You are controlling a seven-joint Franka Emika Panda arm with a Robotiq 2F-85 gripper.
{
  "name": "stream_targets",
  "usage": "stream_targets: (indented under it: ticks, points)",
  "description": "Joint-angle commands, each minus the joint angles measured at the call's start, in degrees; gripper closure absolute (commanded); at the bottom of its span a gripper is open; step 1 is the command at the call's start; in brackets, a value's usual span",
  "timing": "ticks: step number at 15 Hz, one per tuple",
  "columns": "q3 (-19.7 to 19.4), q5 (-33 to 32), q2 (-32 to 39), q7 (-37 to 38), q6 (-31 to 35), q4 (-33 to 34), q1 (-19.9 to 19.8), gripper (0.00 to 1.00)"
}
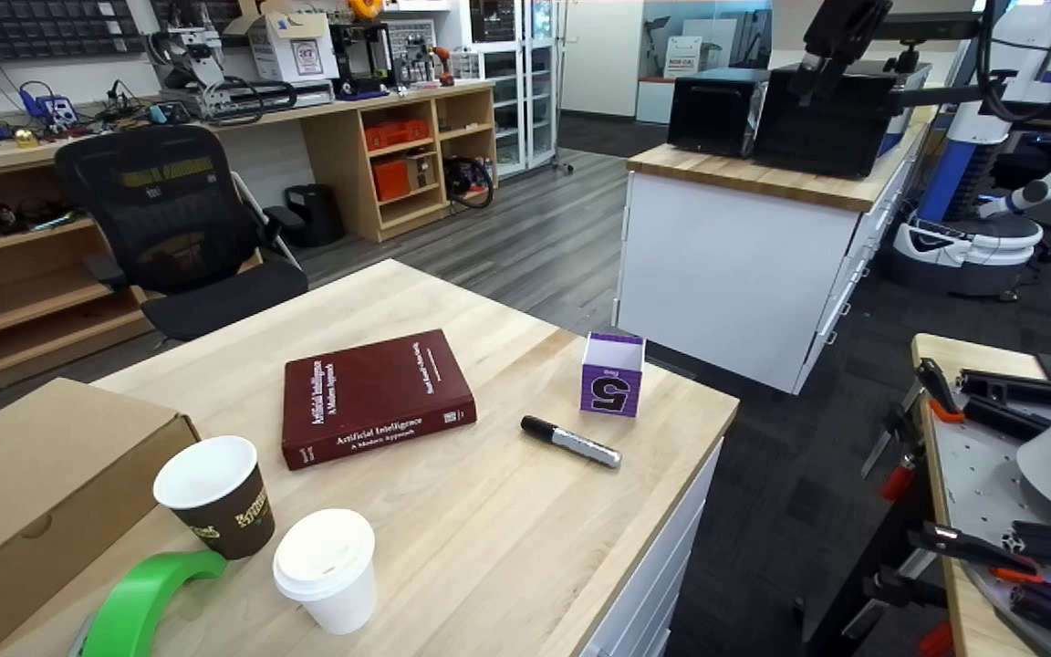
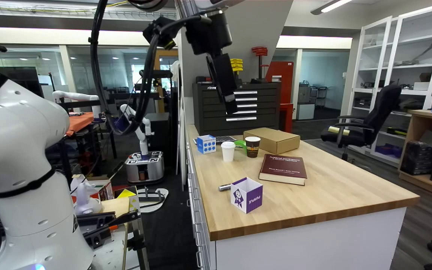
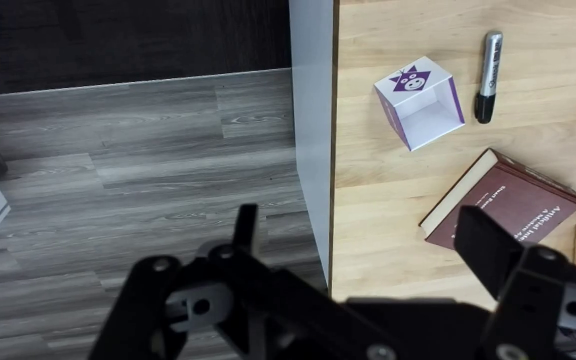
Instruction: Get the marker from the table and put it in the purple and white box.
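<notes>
I am holding my hand [image 3: 357, 216] up with its two fingers [image 3: 246, 225] standing wide apart at the bottom of the wrist view. In an exterior view it is hanging in the upper middle, higher than the bench [image 2: 332, 198]. In the wrist view the marker [image 3: 489, 77] is lying on the bench in the upper right, with its black end pointing down. The purple and white box [image 3: 420, 98] is sitting just beside it on the left, and I am seeing its white inside. A dark red book [image 3: 508, 195] is lying lower down, partly behind one finger. At the lower left of an exterior view, a white cup [image 1: 329, 570] and a brown cup [image 1: 226, 518] are standing near a cardboard box [image 1: 42, 493]. In an exterior view the purple and white box is hiding part of the marker.
</notes>
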Motion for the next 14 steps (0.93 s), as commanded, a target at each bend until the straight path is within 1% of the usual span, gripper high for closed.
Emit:
stream_targets:
  ticks: [1,3,4,10,14]
  points:
    - [2.8,-0.8,2.4,0.2,1.3,0.5,-0.1,0.0]
    - [4.4,-0.9,4.1,0.5,2.6,0.6,0.5,0.0]
    - [5.8,-1.5,5.2,1.9,3.4,0.6,0.1,0.0]
    - [9.3,-1.2,12.1,2.4,9.8,1.2,1.7,0.0]
    - [12.6,-1.5,17.6,6.7,11.6,2.8,2.4,0.0]
